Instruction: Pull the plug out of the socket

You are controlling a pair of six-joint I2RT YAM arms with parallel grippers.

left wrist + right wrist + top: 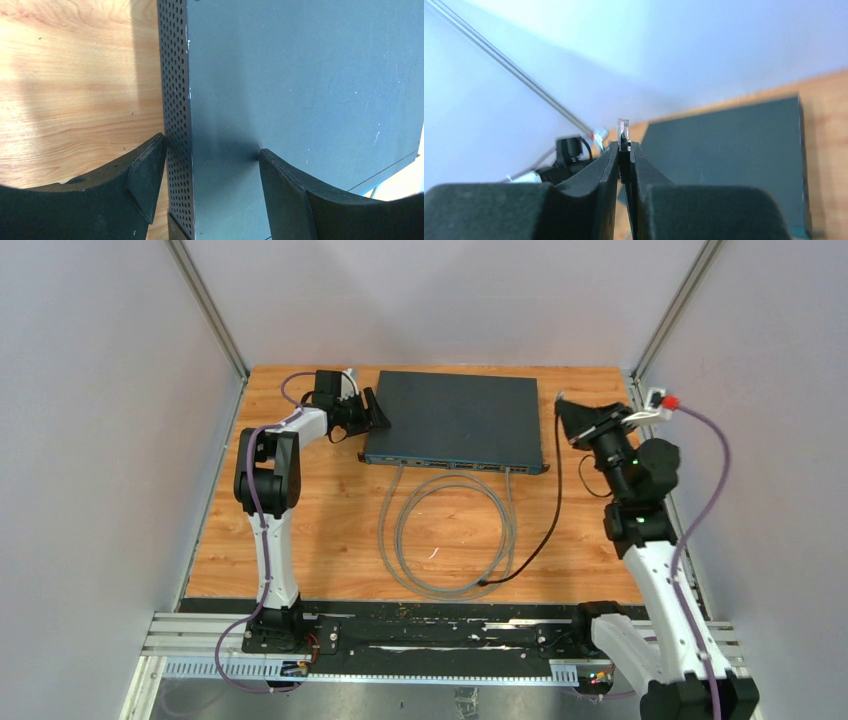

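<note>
Right claw [624,165] around unplugged plug [624,131]

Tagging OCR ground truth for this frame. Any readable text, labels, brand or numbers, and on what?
None readable in any view.
Dark network switch: top and perforated side bare; front ports and any markings too small in the top view.
Clear plug between the right gripper fingers: no print visible.
Left gripper, wooden table, grey cable loop, black cable: no lettering.
</note>
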